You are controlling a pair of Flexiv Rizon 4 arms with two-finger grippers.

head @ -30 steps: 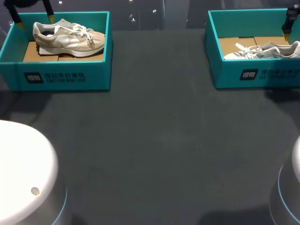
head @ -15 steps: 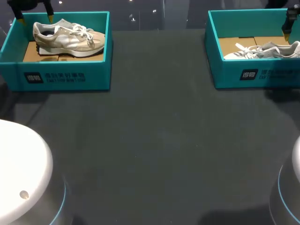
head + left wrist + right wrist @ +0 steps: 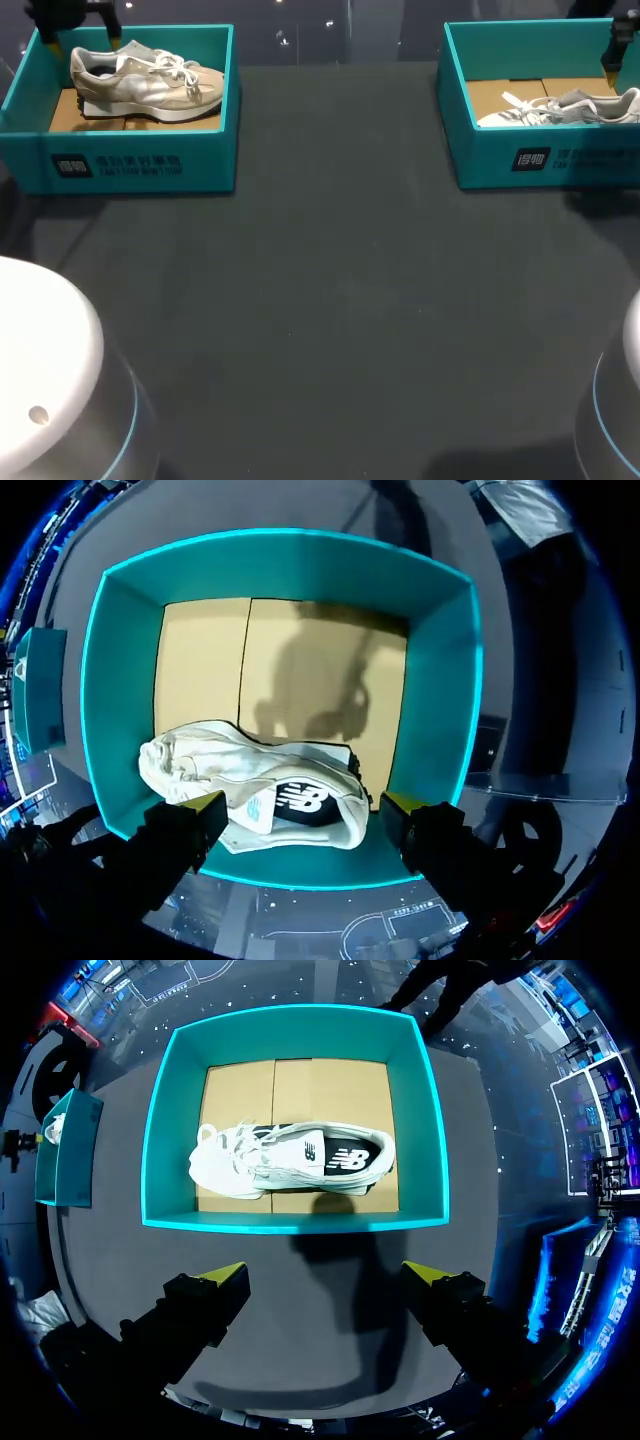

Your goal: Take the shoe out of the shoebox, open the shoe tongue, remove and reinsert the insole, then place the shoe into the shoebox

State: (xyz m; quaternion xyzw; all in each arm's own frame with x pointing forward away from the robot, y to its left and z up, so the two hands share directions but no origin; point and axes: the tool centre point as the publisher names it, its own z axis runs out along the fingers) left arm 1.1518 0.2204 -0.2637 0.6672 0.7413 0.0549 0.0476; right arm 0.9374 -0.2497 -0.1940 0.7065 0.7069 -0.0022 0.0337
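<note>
Teal shoeboxes, two, left shoebox (image 3: 130, 165) at desk's (image 3: 330, 300) far left corner, right shoebox (image 3: 540, 160) far right, one shoe in each, left claw (image 3: 300, 805) released, spread over heel of left shoe (image 3: 265, 780), right claw (image 3: 325, 1275) released, over desk before right shoebox

Table (image 3: 330, 300): dark grey, matte, flat top, seen from above. Two items stood directly on it, both at the far edge. Left shoebox (image 3: 130, 165): teal, open-topped, at the far left corner, a black printed label on its near wall (print not read). Right shoebox (image 3: 540, 160): same teal, same open top and label, at the far right, partly cut off by the view's edge. The boxes sat well apart, with bare tabletop between them.
</note>
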